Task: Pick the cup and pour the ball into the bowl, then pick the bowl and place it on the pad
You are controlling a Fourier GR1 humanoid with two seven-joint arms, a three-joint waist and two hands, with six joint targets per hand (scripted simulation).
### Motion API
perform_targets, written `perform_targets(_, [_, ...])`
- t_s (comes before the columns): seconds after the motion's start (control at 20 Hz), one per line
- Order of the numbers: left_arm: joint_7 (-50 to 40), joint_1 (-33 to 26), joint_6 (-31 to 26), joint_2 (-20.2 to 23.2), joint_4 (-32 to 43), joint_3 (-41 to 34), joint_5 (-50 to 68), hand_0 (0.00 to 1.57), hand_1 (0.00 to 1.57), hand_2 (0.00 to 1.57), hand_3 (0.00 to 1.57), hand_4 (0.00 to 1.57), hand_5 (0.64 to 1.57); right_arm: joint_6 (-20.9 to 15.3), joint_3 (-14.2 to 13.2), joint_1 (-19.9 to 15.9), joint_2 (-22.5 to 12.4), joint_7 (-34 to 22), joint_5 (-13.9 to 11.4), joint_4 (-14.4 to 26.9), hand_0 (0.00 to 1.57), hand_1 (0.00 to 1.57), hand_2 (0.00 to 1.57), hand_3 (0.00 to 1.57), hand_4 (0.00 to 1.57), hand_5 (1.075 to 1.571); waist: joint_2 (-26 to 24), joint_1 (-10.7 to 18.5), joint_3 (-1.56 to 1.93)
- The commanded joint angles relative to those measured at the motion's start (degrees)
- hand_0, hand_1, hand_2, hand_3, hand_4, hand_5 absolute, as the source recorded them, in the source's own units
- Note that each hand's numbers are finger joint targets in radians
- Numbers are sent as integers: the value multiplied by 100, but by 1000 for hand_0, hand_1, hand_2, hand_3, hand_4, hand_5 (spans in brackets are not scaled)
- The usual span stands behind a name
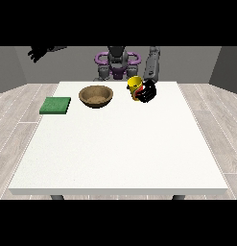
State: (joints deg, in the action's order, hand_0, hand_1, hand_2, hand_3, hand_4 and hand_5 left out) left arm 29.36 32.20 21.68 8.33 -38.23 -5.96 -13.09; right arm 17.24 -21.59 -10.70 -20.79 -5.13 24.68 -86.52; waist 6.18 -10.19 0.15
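A yellow cup [134,84] with a red band stands tilted near the table's far edge. The black hand at the view's right [148,91] wraps round the cup from its right side. Left of the cup sits a brown wooden bowl [96,96], apart from it. A green pad [55,105] lies flat at the table's left edge. The hand at the view's left [37,53] is raised high, off to the left of the table, with its fingers spread. The ball is not visible.
The white table [120,149] stretches wide towards the camera. The robot's body [117,62] stands behind the far edge.
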Motion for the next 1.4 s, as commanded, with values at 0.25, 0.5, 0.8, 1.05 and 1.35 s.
perform_targets(0.25, [-2069, 814, 1639, 295, 556, 1786, -2786, 1357, 1357, 1571, 1571, 1456, 1535, 19, 58, -113, 17, 77, -177, 712, 0, 0, 0, 151, 668, 1561, -506, 17, 32])
perform_targets(0.5, [-3796, 1394, 1305, -287, 995, 2628, -3974, 1359, 1359, 1571, 1571, 1466, 1531, 332, -8, 163, 6, 338, -195, 1357, 0, 0, 0, 74, 688, 1559, -966, 200, 14])
perform_targets(0.8, [-5234, 2013, 554, -818, 943, 3281, -4642, 1334, 1334, 1571, 1571, 1475, 1535, 610, -36, -96, -249, 243, -131, 1826, 0, 0, 0, 123, 699, 1561, -1080, 215, -6])
perform_targets(1.05, [-5979, 2293, 267, -827, 1305, 3954, -5675, 1456, 1456, 1571, 1571, 1260, 1557, 565, -67, -100, -197, 344, -152, 1927, 0, 0, 0, 177, 694, 1556, -1138, 149, -7])
perform_targets(1.35, [-6554, 2759, -1082, -831, 750, 4724, -6101, 730, 730, 1571, 1569, 1012, 1570, 467, -30, -539, -204, 511, -308, 2405, 0, 0, 0, 300, 699, 1555, -1066, 204, -8])
